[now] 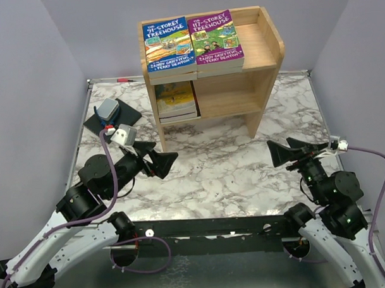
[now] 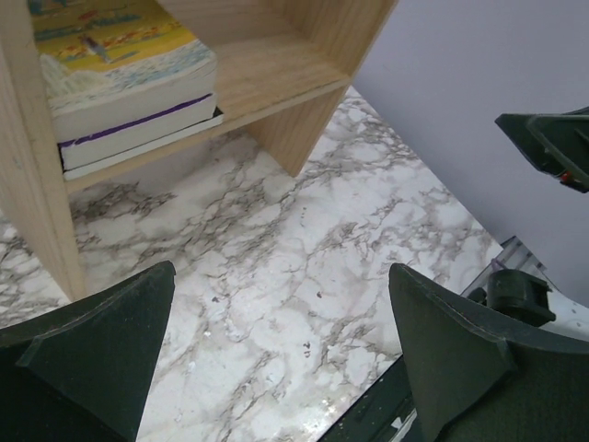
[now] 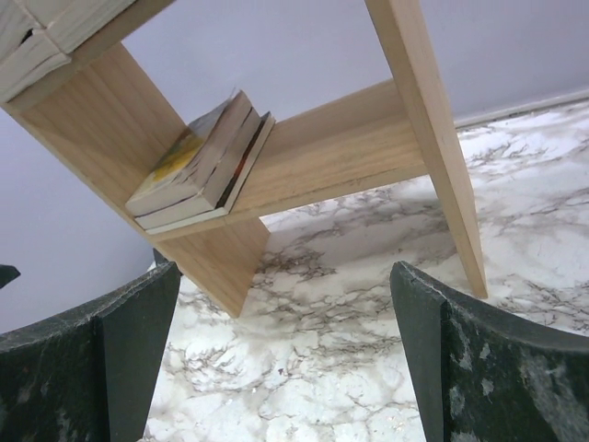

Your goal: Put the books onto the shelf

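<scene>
1. Books with bright covers all lie on the shelf (image 1: 265, 65), none on the table (image 1: 231, 174)
2. On the top tier, a blue book (image 1: 169, 44) and a purple book (image 1: 217, 37) lie flat, covers up and side by side with their long edges touching; they fill the left and middle of the top, and the right part is bare wood inside the raised rim
3. On the lower tier, a small stack (image 1: 176, 100) lies flat against the left side panel, with a yellow-covered book on top; the left wrist view shows the stack (image 2: 129, 83) with a purple-edged book under the yellow one and a thinner one at the bottom
4. From the right wrist view the same stack (image 3: 198, 166) sits at the left end of the lower board (image 3: 340, 157)
5. Left gripper (image 1: 160, 156) hangs over the marble in front of the shelf's left leg, its claw spread wide with nothing between the fingers (image 2: 281, 276)
6. Right gripper (image 1: 287, 148) hangs over the marble near the shelf's right leg, its claw likewise wide apart and holding nothing (image 3: 285, 272)
7. Left of the shelf, a black pad (image 1: 129, 116) carries a blue-grey tool (image 1: 107, 109)
</scene>
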You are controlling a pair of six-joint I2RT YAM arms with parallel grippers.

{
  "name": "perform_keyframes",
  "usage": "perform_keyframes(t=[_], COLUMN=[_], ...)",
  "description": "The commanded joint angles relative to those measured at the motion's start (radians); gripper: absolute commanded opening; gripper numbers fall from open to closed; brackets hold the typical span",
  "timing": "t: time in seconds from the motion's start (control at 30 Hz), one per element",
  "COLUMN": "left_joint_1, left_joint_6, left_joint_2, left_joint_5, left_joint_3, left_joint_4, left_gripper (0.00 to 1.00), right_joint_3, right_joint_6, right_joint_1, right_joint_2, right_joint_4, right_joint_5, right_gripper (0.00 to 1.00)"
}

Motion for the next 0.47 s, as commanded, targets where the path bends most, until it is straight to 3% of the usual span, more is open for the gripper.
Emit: perform_keyframes(t=[0.0,0.43], left_joint_1=[0.001,0.001], left_joint_6=[0.021,-0.009], left_joint_2=[0.025,0.011], left_joint_5=[0.129,0.264], left_joint_3=[0.049,0.052], left_joint_4=[0.076,0.176], left_gripper=[0.99,0.99], right_joint_3=[-0.022,-0.075], right_joint_6=[-0.034,-0.096], right_joint_1=[-0.003,-0.003], right_joint_2=[-0.059,-0.098], right_joint_4=[-0.009,0.149], right_joint_5=[-0.042,-0.12], right_gripper=[1.0,1.0])
